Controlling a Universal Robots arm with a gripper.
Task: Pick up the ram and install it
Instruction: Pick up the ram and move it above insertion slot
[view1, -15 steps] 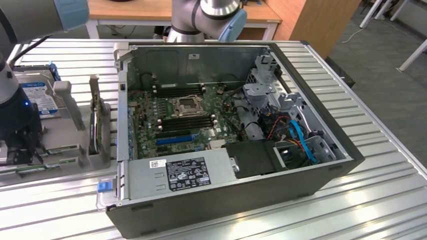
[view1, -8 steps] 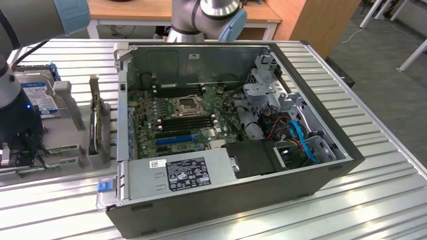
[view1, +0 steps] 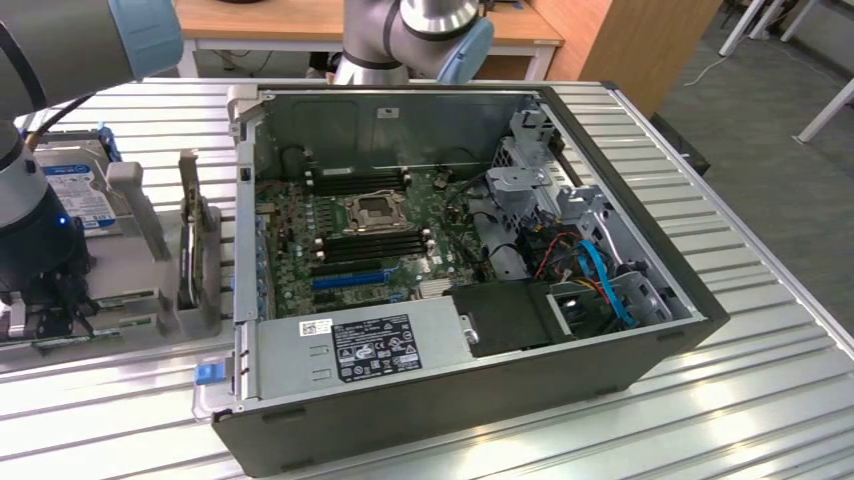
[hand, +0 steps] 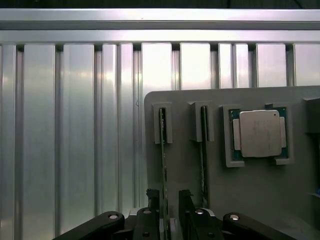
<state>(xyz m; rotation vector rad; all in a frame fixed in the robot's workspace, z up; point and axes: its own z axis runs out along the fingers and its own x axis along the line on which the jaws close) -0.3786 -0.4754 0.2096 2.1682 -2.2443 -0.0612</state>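
While my hand (hand: 169, 196) hangs over the grey holder (hand: 250, 200) on the table (hand: 75, 125), its fingers (hand: 152, 201) stand part open either side of the ram (hand: 162, 140), upright in its slot, gripping nothing.

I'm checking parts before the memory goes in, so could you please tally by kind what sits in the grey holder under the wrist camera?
ram sticks, standing on edge in their slots: 2
processor chip, lying flat in its recess: 1
Total: 3
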